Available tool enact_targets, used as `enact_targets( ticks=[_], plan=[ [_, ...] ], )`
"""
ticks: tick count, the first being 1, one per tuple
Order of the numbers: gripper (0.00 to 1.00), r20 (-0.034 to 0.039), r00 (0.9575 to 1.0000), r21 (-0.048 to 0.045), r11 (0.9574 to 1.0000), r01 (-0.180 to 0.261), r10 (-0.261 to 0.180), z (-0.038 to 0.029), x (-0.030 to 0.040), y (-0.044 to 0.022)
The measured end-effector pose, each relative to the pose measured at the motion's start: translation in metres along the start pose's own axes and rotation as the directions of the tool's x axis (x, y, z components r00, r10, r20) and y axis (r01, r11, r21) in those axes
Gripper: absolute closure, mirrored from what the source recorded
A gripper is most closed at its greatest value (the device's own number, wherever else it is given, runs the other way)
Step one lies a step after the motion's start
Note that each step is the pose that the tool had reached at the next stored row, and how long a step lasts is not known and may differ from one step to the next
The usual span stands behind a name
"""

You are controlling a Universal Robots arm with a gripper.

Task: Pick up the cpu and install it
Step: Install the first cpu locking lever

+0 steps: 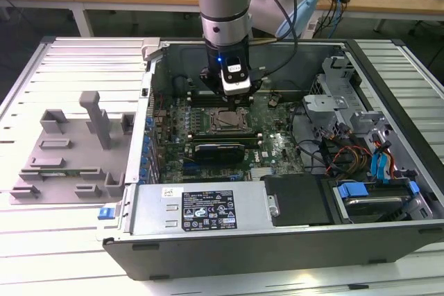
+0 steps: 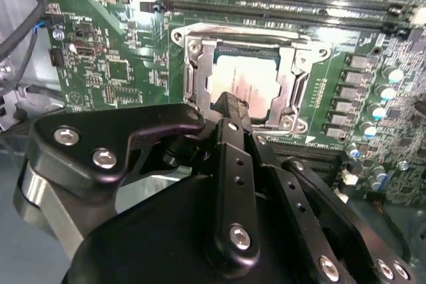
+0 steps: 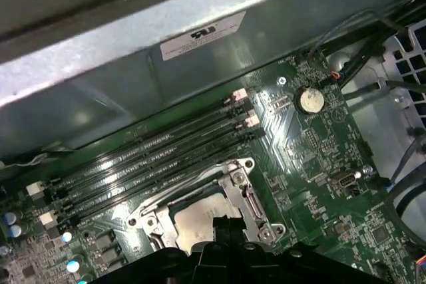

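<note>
The cpu (image 2: pixel 247 79), a flat square chip with a silvery-white top, lies inside the metal-framed socket (image 2: pixel 293 74) of the green motherboard. The first wrist view shows the cpu (image 3: pixel 192 220) in the same socket, next to the memory slots (image 3: pixel 153 157). My gripper (image 2: pixel 229 106) hangs just above the chip's near edge, its black fingertips (image 3: pixel 223 225) drawn together and shut with nothing between them. In the exterior view the gripper (image 1: pixel 234 93) stands inside the open computer case, right over the socket (image 1: pixel 225 123).
A grey plastic holder block (image 1: pixel 69 150) sits on the slatted table at the exterior view's left. The case wall (image 1: pixel 142 136) rings the board. A power supply (image 1: pixel 201 209) lies at the front, with drive bays and cables (image 1: pixel 368 164) at the exterior view's right.
</note>
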State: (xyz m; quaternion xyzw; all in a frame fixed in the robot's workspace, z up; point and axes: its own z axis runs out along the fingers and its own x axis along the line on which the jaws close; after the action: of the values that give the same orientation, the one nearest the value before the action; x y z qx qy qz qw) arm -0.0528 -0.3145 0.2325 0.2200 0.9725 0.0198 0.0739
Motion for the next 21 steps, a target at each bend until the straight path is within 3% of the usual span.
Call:
enact_targets(
  ticks=[3,5,6,8,10,11,12,13,15,17,20,21],
  plan=[
    [0.89,0.0003,1.0000,0.0007,1.0000,0.004,-0.004,0.0000,0.0000,0.0000],
    [0.89,0.0003,0.9985,0.0062,0.9985,0.055,-0.055,0.0004,0.0000,0.0000],
    [0.89,-0.0028,0.9953,0.0091,0.9953,0.097,-0.097,0.0007,0.0001,0.0000],
    [0.89,-0.0064,0.9907,0.0118,0.9906,0.136,-0.136,0.0011,0.0001,-0.0001],
    [0.89,-0.0119,0.9834,0.0196,0.9833,0.181,-0.181,0.0015,0.0002,-0.0001],
    [0.89,-0.0134,0.9807,0.0283,0.9803,0.196,-0.195,0.0015,0.0002,-0.0001],
    [0.89,-0.0143,0.9755,0.0555,0.9739,0.220,-0.220,0.0016,0.0002,-0.0001],
    [0.89,-0.0147,0.9720,0.0770,0.9690,0.235,-0.234,0.0015,0.0002,-0.0001],
    [0.89,-0.0194,0.9663,0.1122,0.9598,0.257,-0.257,0.0017,0.0000,0.0000],
    [0.89,-0.0198,0.9656,0.1114,0.9592,0.260,-0.259,0.0017,-0.0007,0.0003],
    [0.89,-0.0268,0.9642,0.0739,0.9614,0.265,-0.264,0.0021,-0.0028,0.0014],
    [0.89,-0.0276,0.9639,0.0708,0.9613,0.266,-0.265,0.0022,-0.0030,0.0015]
  ],
)
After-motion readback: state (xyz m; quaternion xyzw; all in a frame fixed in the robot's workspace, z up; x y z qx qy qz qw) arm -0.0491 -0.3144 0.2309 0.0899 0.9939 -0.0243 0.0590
